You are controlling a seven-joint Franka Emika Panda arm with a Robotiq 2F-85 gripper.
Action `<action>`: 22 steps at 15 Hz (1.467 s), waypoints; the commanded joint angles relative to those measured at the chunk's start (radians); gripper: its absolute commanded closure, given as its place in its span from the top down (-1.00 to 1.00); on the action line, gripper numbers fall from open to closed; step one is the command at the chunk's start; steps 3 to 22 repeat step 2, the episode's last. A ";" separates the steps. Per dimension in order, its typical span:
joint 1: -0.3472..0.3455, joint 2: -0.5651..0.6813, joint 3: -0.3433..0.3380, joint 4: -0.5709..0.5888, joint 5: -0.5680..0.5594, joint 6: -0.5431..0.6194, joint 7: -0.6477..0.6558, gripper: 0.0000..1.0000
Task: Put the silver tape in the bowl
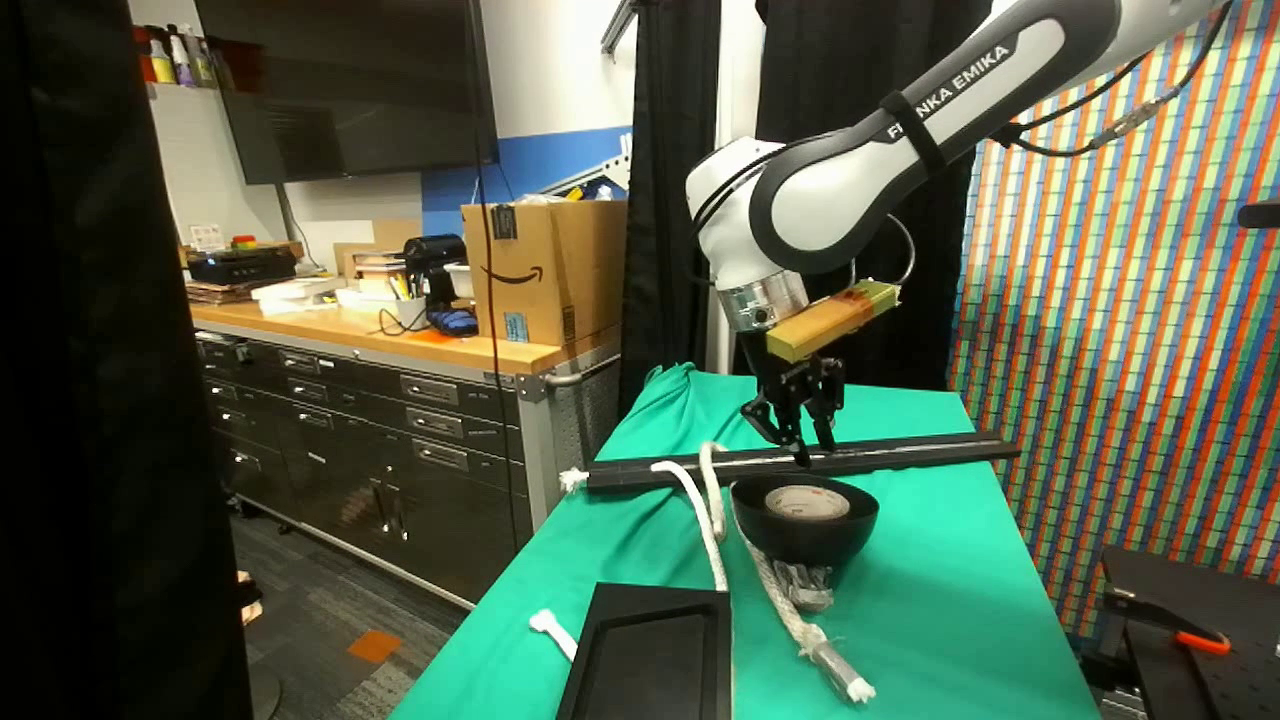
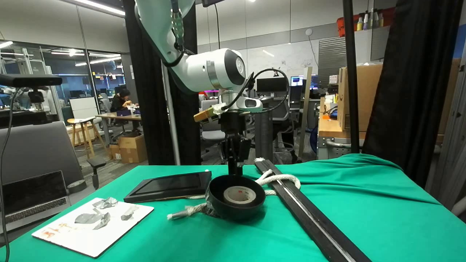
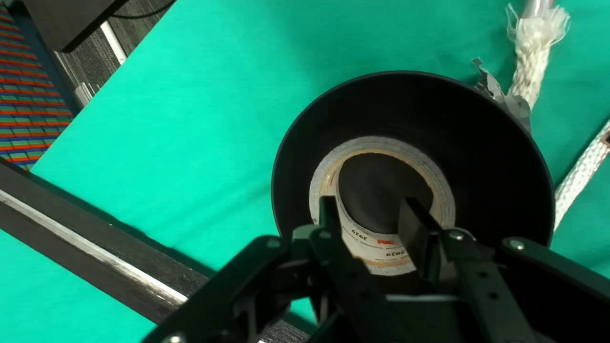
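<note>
The silver tape (image 1: 808, 502) is a grey roll lying inside the black bowl (image 1: 806, 540). In an exterior view the tape (image 2: 239, 195) and the bowl (image 2: 236, 213) show the same way, with the bowl's wall around the roll. In the wrist view the tape (image 3: 376, 245) sits off-centre in the bowl (image 3: 500, 181), and the bowl's dark floor shows through its hole. My gripper (image 3: 369, 202) is open, its two fingers apart with nothing held between them. In both exterior views the gripper (image 1: 815, 452) (image 2: 236, 170) hangs above the bowl's rim, pointing down.
A white rope (image 1: 785, 595) passes beside the bowl, its end wrapped in grey tape. A long black bar (image 1: 900, 455) lies behind the bowl. A black rectangular pad (image 1: 655, 650) and a white board (image 2: 123, 227) with grey tape scraps (image 2: 89, 218) lie on the green cloth.
</note>
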 commanded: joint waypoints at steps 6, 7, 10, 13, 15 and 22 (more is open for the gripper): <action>-0.005 0.000 0.006 0.002 -0.002 -0.002 0.001 -0.20; -0.005 0.000 0.006 0.002 -0.002 -0.002 0.001 -0.20; -0.005 0.000 0.006 0.002 -0.002 -0.002 0.001 -0.20; -0.005 0.000 0.006 0.002 -0.002 -0.002 0.001 -0.20; -0.005 0.000 0.006 0.002 -0.002 -0.002 0.001 -0.20; -0.005 0.000 0.006 0.002 -0.002 -0.002 0.001 -0.20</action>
